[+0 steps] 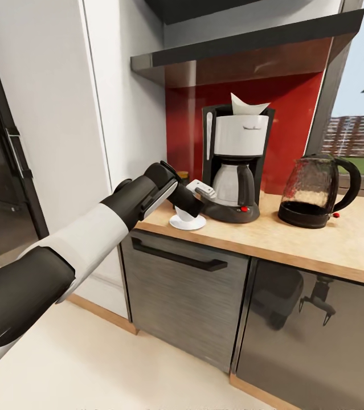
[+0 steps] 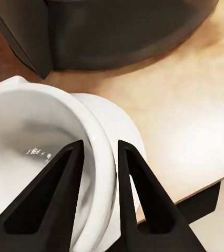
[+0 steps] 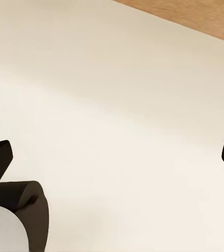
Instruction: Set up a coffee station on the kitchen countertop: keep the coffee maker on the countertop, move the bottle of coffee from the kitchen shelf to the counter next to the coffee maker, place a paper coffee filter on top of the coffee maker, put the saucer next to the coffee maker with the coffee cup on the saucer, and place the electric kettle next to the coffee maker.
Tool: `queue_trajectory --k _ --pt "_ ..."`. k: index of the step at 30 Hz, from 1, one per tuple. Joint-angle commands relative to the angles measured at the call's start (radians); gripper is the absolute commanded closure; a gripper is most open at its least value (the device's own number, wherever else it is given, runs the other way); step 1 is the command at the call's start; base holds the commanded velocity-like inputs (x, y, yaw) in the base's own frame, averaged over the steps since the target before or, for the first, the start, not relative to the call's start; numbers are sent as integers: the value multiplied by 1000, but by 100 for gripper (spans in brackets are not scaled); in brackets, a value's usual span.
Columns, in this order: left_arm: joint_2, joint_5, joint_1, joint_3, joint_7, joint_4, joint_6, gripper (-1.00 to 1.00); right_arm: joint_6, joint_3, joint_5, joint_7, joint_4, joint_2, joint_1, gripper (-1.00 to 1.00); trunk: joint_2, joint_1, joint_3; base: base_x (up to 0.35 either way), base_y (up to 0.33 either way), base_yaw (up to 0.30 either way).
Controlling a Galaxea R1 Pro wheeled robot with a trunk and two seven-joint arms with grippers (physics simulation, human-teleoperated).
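The coffee maker [image 1: 233, 168] stands on the kitchen countertop [image 1: 318, 242] with the paper coffee filter [image 1: 249, 106] on top of it. To its left lies the saucer [image 1: 196, 225] with the coffee cup [image 1: 183, 216] on it. My left gripper [image 1: 188, 206] is shut on the cup's rim. In the left wrist view, one of the fingers [image 2: 64, 184] of the gripper [image 2: 100, 144] is inside the coffee cup [image 2: 33, 131] and the other is outside, over the saucer [image 2: 125, 131]. The bottle of coffee [image 1: 183, 176] peeks out behind my arm. The electric kettle [image 1: 315, 191] stands right of the machine. My right gripper [image 3: 112, 157] hangs open over the floor.
The kitchen shelf [image 1: 250, 42] runs above the red backsplash [image 1: 295, 125]. A tall white cabinet [image 1: 56, 114] rises left of the counter. Dark grey cabinet fronts [image 1: 182, 290] with a bar handle sit below. A window [image 1: 358, 131] is at the right.
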Motion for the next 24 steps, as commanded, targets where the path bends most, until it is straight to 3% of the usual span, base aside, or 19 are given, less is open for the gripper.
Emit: queue_trajectory --k 1,8,24 --pt "0 3 -1 -2 2 0 4 100 -5 -8 11 6 -1 1 -1 -100 0 0 -1 0 0 0" --pt "0 3 -1 -2 2 0 4 100 -5 -8 11 6 -1 1 -1 -100 -28 15 -13 0 0 0" --pt "0 3 -1 -2 2 0 4 100 -5 -8 11 6 -1 1 -1 -100 -28 15 -13 0 0 0"
